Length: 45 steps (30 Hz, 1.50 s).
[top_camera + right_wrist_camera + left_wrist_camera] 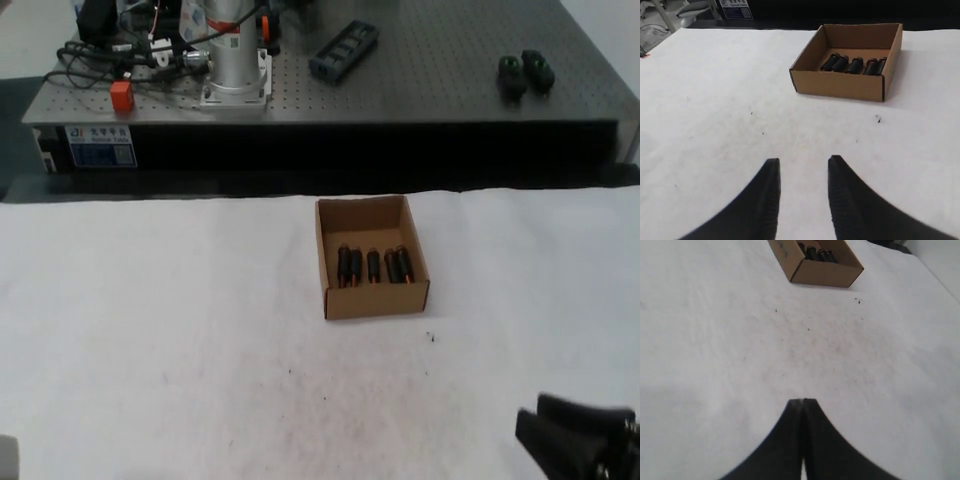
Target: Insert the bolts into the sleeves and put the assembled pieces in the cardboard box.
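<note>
My left gripper (802, 401) is shut tight. Its two black fingers are pressed together with nothing between them, and it hangs over the white cloth (715, 340). In the middle of the cloth sits the cardboard box (375, 298), open on top. Five dark assembled pieces (373, 265) lie inside it, side by side in a row, close to its front wall. My right gripper (804, 160) is open, with a gap between its fingers and nothing in it, and it faces the box from the near side. In the high view an arm (580, 435) pokes in at the near right corner, well apart from the box. Behind the cloth is a metal bench (430, 90). On it are an orange block (121, 95), a silver post (235, 60), a black tray (343, 48) and two black knobs (524, 72).
</note>
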{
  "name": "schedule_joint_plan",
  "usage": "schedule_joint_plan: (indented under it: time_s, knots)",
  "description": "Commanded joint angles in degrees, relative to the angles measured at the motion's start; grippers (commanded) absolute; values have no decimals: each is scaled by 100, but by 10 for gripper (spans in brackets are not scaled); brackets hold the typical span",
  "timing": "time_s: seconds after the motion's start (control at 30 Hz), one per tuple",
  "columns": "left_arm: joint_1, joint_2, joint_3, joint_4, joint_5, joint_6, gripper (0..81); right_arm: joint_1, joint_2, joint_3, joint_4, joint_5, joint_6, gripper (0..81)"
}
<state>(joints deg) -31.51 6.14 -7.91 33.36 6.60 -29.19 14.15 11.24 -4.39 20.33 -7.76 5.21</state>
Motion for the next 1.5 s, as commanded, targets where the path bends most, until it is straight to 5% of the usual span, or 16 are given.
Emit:
schedule_joint_plan:
  time_s: [0.0,0.13,0.73,1.0,1.47]
  knots:
    - [17,-42,52,-55,136,246,7,-33,-257,89,39,165,40,245]
    - [17,-42,101,-97,140,245,7,-33,-444,146,-124,852,222,245]
    - [17,-42,762,-661,155,224,7,-33,-441,439,-902,717,247,245]
    - [17,-42,762,-346,173,181,7,-33,-441,439,-543,715,1049,245]
    - [17,-42,762,139,157,62,7,-33,-441,439,852,715,1065,245]
